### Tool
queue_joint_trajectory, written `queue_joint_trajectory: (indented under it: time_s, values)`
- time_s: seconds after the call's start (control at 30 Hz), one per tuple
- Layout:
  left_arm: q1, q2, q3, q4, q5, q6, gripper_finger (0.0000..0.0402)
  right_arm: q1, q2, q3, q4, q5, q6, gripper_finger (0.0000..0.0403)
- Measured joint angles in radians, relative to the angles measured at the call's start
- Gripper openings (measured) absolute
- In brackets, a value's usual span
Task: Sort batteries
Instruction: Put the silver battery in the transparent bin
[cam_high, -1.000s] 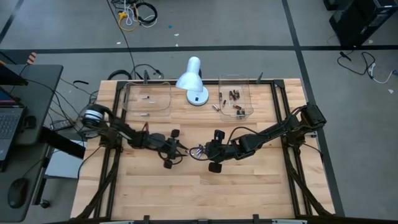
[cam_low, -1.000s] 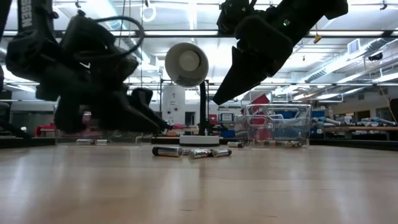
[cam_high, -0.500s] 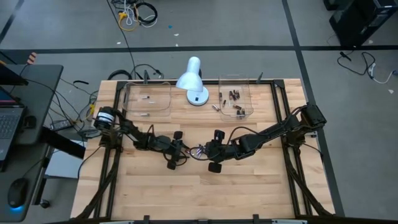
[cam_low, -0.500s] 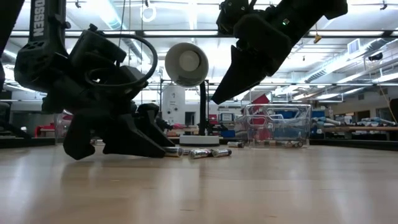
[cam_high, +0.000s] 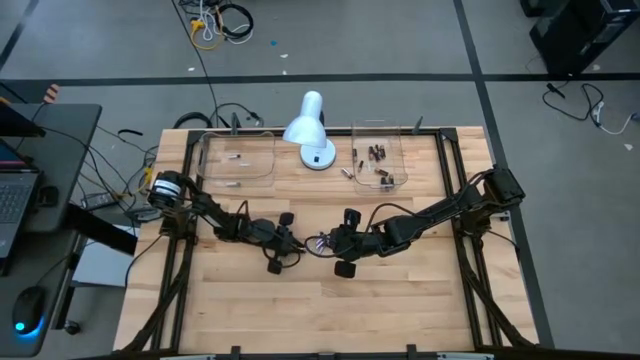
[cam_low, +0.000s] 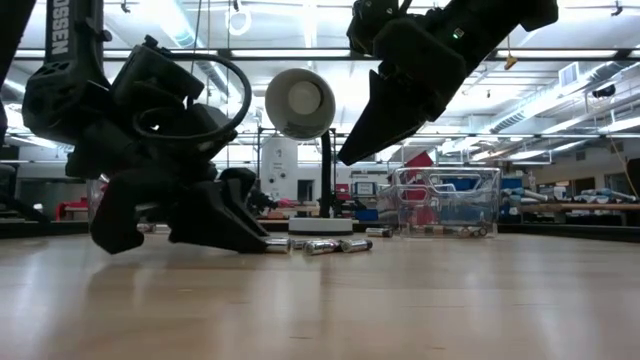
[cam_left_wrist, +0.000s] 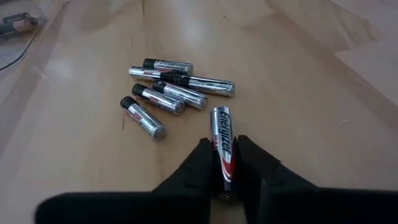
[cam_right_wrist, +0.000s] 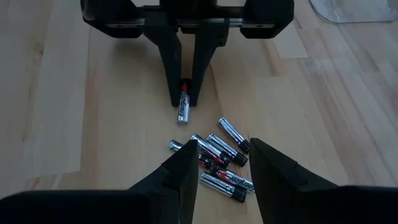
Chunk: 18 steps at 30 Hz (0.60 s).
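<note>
A silver battery (cam_left_wrist: 223, 151) with a red and black label lies on the wooden table (cam_high: 400, 300) near its middle, and the left gripper (cam_left_wrist: 224, 155) is down at the table with its two fingers pressed against the battery's sides, pinching its near end while the far end sticks out in front of the fingertips. Just beyond it, towards 11 o'clock in the left wrist view, a loose pile of batteries (cam_left_wrist: 171, 84) rests on the wood, several touching or crossing one another and one lying slightly apart. In the high view that pile (cam_high: 318, 243) sits at the table's centre, between the two grippers. The right gripper (cam_right_wrist: 224, 155) hangs above the pile with its fingers spread and holding nothing; in its wrist view the left gripper (cam_right_wrist: 185, 93) faces it from 12 o'clock with the pinched battery (cam_right_wrist: 183, 109) between its tips and the pile (cam_right_wrist: 214, 158) lying between the two tools. In the low view the left gripper (cam_low: 215, 225) rests at the table surface and the right gripper (cam_low: 375, 125) is raised well above it. At about 1 o'clock from the pile a clear tray (cam_high: 396, 160) at the table's far edge holds more small dark batteries (cam_high: 376, 153), and at about 11 o'clock a second clear tray (cam_high: 262, 145) holds a couple of pale ones (cam_high: 236, 157). A white desk lamp (cam_high: 308, 128) stands between the two trays.
</note>
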Motion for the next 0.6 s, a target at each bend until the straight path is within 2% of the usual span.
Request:
queue_joint_trajectory:
  time_s: [0.07, 0.2, 0.33, 0.43, 0.6]
  values:
    - [0.001, 0.000, -0.001, 0.001, 0.000, -0.019, 0.0034, 0.000, 0.000, 0.000, 0.000, 0.000, 0.000, 0.0129]
    - [0.000, -0.006, -0.003, 0.010, 0.031, -0.065, 0.0033, 0.000, 0.000, 0.000, 0.000, 0.000, 0.000, 0.0128]
    - [-0.018, -0.062, -0.005, -0.030, 0.044, -0.124, 0.0037, 0.000, 0.000, 0.000, 0.000, 0.000, -0.012, 0.0129]
    - [-0.036, -0.135, -0.011, -0.093, 0.064, -0.144, 0.0037, 0.000, 0.000, 0.000, -0.001, 0.000, -0.024, 0.0128]
    - [-0.067, -0.337, -0.009, -0.276, 0.036, -0.177, 0.0032, 0.000, 0.000, 0.000, -0.001, 0.000, -0.026, 0.0128]
